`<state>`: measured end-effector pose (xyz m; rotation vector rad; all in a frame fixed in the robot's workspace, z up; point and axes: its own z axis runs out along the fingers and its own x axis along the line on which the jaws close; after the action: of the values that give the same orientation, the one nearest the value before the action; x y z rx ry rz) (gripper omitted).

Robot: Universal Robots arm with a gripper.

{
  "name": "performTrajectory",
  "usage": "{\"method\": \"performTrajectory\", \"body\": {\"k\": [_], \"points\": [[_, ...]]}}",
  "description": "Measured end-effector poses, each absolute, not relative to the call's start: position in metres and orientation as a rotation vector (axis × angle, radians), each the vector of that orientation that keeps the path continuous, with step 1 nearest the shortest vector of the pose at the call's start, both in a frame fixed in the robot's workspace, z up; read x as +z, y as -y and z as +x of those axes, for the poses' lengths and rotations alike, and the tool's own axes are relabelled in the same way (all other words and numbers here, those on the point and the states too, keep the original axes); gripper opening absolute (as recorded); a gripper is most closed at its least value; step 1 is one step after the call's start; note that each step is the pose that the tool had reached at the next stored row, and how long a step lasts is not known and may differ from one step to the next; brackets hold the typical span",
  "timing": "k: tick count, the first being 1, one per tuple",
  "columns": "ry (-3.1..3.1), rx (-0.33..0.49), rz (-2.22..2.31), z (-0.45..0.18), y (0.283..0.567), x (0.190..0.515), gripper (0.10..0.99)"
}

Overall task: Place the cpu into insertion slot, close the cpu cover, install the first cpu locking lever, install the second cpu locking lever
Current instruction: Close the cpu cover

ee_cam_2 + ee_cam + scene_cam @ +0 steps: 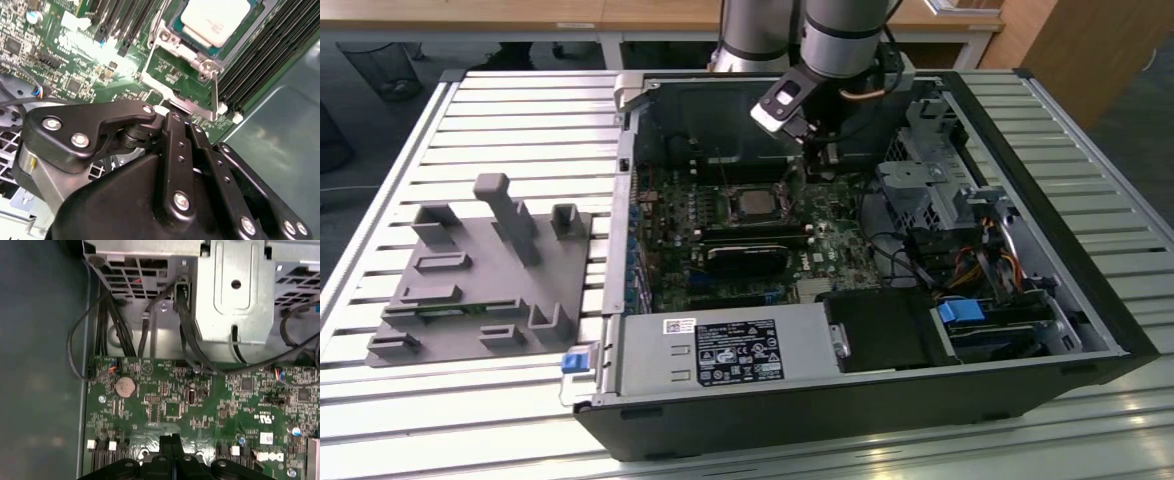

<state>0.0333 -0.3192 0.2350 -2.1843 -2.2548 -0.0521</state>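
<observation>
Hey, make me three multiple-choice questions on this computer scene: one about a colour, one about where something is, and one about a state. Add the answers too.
1. What colour is the fixture on the table, at the exterior view's left?
A) red B) grey C) yellow

2. Where is the cpu?
A) in the insertion slot B) on the fixture C) on the table

3. What state is the computer case in?
A) closed by a side panel B) wrapped in plastic C) open, circuit board exposed

Answers:
1 B: the fixture's posts and base are all plain grey.
2 A: its silvery top sits inside the socket in the second wrist view.
3 C: the exterior view looks straight in at the green board and cables.
</observation>
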Motion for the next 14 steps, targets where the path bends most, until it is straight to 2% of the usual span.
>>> {"method": "performTrajectory", "body": {"k": [14], "points": [[2.255, -0.052, -2.184, 0.01, 0.322, 0.234, 0.106]]}}
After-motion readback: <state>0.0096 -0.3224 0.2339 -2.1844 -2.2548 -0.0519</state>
